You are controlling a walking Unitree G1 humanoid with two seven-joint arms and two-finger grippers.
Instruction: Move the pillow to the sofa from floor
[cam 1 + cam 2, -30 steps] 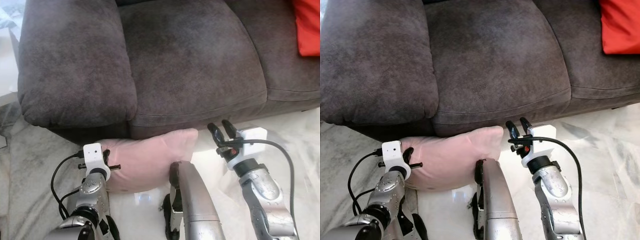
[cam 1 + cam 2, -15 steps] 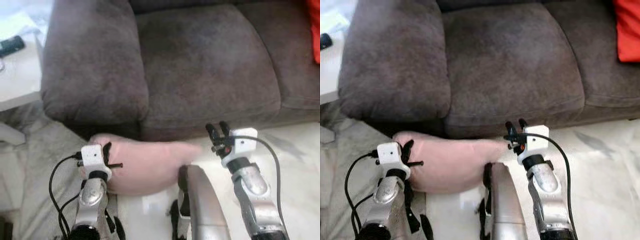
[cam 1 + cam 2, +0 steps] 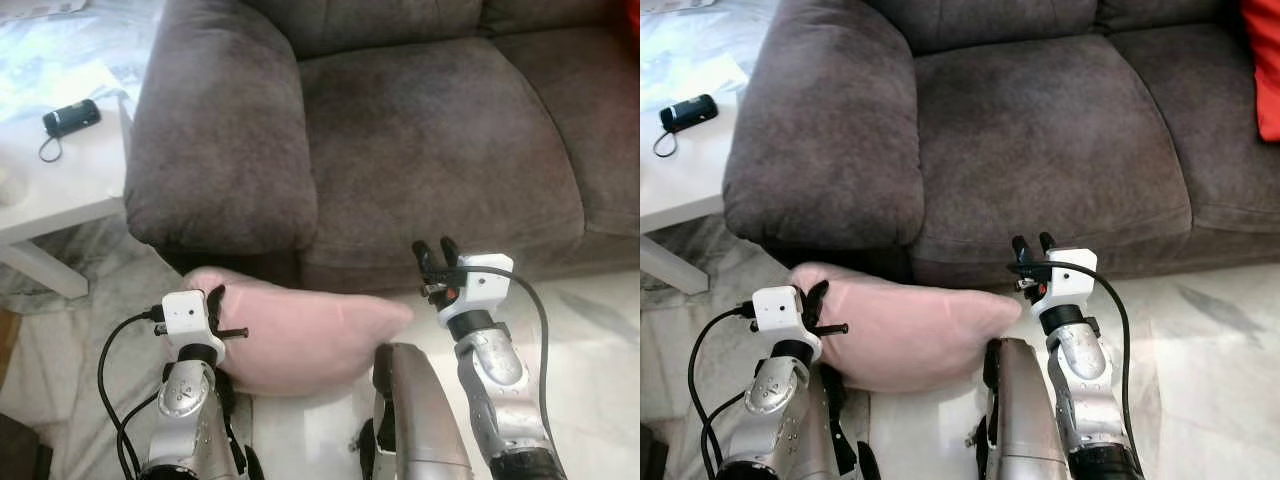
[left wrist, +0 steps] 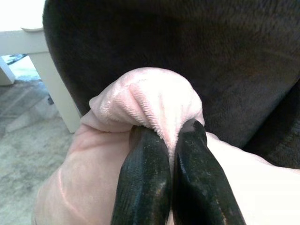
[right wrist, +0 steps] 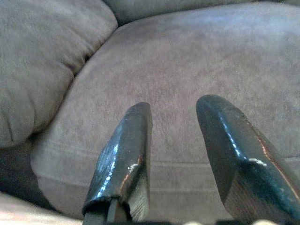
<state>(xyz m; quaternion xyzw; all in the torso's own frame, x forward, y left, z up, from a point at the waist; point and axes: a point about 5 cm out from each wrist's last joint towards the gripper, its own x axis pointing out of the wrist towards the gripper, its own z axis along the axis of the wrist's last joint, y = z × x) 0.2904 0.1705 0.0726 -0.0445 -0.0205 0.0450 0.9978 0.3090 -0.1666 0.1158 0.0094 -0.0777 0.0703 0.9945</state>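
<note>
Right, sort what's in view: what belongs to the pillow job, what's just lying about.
Belongs to the job:
pink pillow
sofa
left gripper, pinching a fold of the pillow
right gripper, open in front of the seat

Just lying about:
white side table
small black gadget with cord
red cushion

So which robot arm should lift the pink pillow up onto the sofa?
Probably the left. Its end effector is already pinched shut on a corner of the pink pillow. The right end effector is open, holds nothing, and points at the sofa seat.
</note>
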